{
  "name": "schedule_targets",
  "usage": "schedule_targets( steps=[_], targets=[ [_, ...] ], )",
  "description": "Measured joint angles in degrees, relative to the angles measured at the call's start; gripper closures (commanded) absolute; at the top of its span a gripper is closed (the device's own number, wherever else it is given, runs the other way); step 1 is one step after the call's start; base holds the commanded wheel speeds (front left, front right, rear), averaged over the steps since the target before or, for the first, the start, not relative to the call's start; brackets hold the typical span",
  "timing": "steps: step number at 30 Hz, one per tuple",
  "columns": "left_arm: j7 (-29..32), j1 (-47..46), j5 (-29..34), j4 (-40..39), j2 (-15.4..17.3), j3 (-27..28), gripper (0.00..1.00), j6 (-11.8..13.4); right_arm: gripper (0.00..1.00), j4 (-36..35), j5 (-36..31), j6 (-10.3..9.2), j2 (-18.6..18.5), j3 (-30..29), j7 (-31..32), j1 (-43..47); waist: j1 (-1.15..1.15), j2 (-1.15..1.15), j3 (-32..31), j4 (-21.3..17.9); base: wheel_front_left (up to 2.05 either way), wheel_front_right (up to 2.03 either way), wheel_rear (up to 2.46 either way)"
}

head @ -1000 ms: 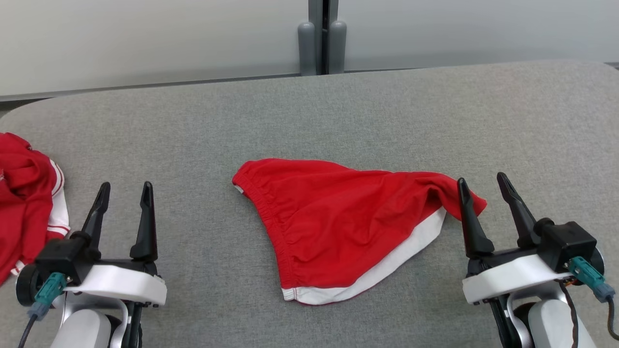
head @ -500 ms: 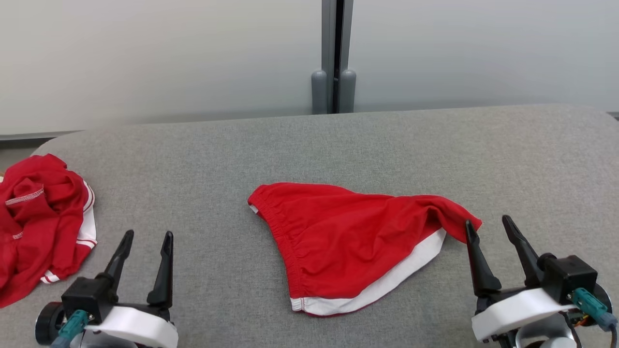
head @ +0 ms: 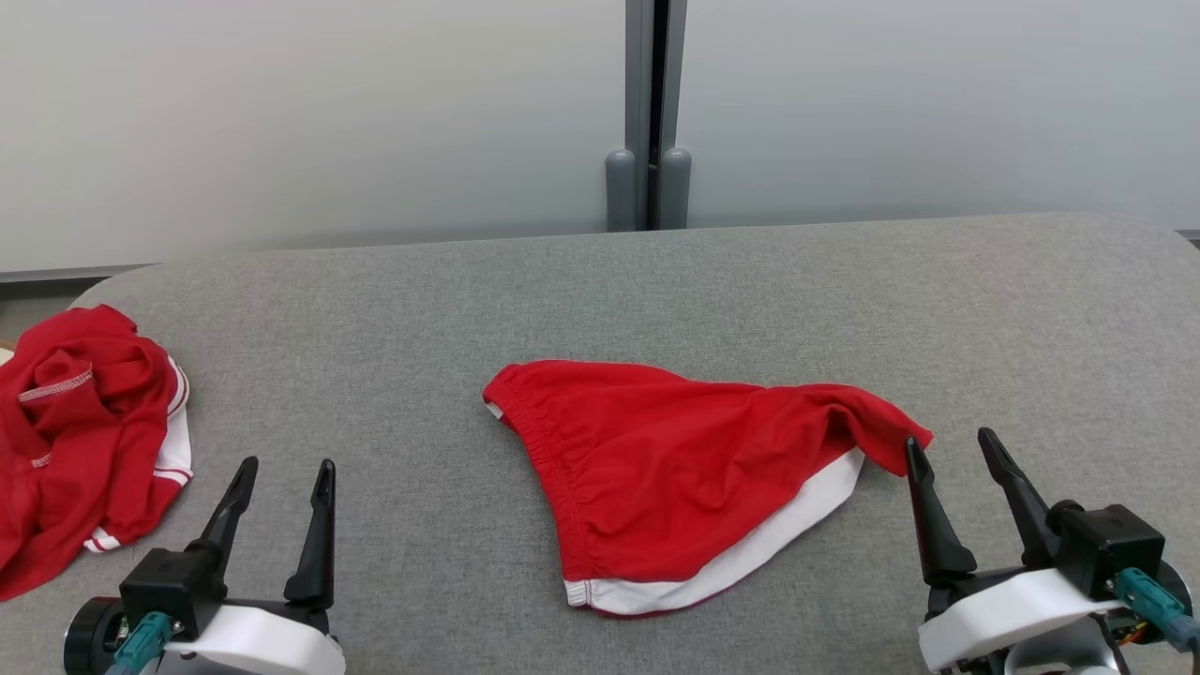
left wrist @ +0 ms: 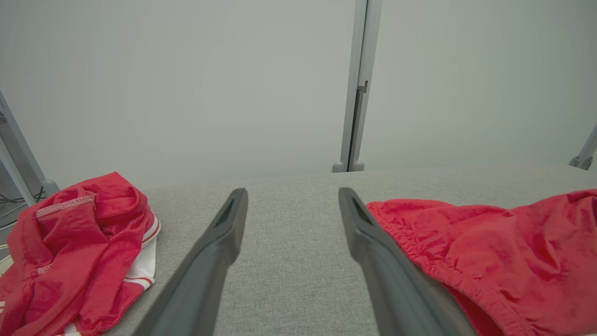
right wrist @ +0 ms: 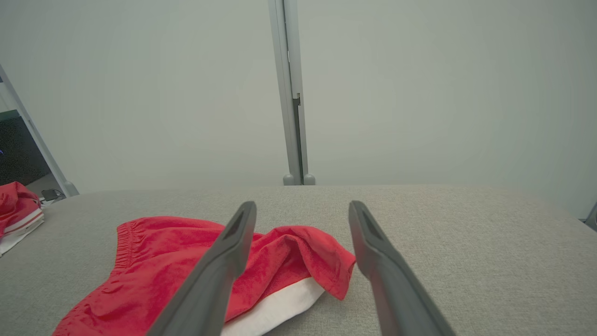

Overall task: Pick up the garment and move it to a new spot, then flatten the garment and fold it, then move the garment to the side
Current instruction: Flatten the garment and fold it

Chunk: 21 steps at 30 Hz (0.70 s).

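Head view gives me the red garment (head: 675,478) at the centre of the frame, lying on the grey desk (head: 600,291). It is spread in a rough triangle, with its elastic waistband down the left edge and a white band along the lower right edge. Its right corner is humped up in folds.

My right tool (head: 948,437) sits at the lower right with both fingers spread apart and nothing between them. Its inner fingertip lies just beside that humped corner, and I cannot tell whether it touches the cloth. My left tool (head: 287,463) is at the lower left, fingers likewise parted and empty, over bare desk and well apart from the garment.

At the far left edge a crumpled heap (head: 84,441) of red cloth with white stripes lies near the desk's rounded corner. Behind the desk, pale wall panels are split by a grey post (head: 649,112) at top centre.

Left wrist view shows bare desk between the fingers, the waistband just right of the right-hand finger, and the crumpled heap at the left. Right wrist view shows the humped corner and a strip of the white band in the gap between the fingers.
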Motion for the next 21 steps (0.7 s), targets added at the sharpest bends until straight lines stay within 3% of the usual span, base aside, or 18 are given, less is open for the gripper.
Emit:
schedule_targets(
  steps=[10,21],
  targets=[
    [0.9,0.0,-0.1,-1.7,-0.1,-0.4,0.0,1.1,0.0,1.0,0.0,0.0,-0.1,-0.7,0.3,0.0,0.0,0.0,0.8,0.1,0.0,0.0,0.0],
    [0.6,-5.3,0.8,-3.6,-0.4,-1.9,0.0,0.7,0.0,12.1,-0.4,0.0,-2.4,-3.2,-0.9,-6.3,0.0,0.0,6.3,1.9,0.0,0.0,0.0]
  ],
)
